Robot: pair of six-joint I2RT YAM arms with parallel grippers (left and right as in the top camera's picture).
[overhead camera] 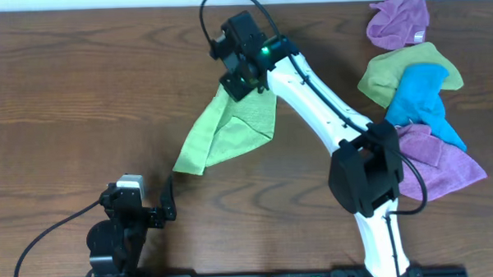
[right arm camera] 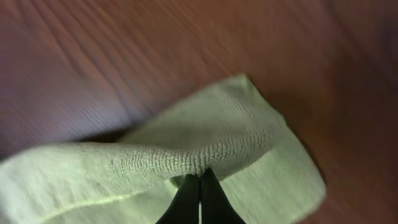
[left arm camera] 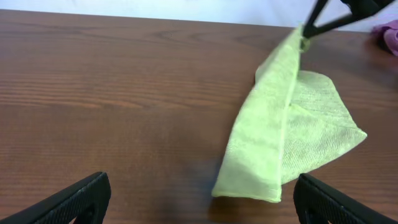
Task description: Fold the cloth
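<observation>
My right gripper (right arm camera: 200,180) is shut tight on a bunched ridge of the cloth (overhead camera: 230,129). It holds that end up off the bench (overhead camera: 80,95) near the far middle, and the rest trails down toward me and rests on the wood. From the right wrist view the pinch looks thin, with only a small roll of terry between the fingertips. My first worry is that the fabric slips free partway through a move and drops in a heap.

The second worry is drag. Nothing pins the low end. My left gripper (left arm camera: 202,186) hangs spread wide and empty just in front of the near edge of the cloth, not touching it. If I carry the raised end across, I expect the whole cloth to slide over the smooth wood rather than crease, so the edges would land skewed.

The layers also look uneven already. One long strip stands up and a wider flap lies to its side. A fold laid over that would probably lock in a twist.

The pile of other rags (overhead camera: 417,91) lies well apart on my right, so I judge a snag there unlikely unless I swing wide.
</observation>
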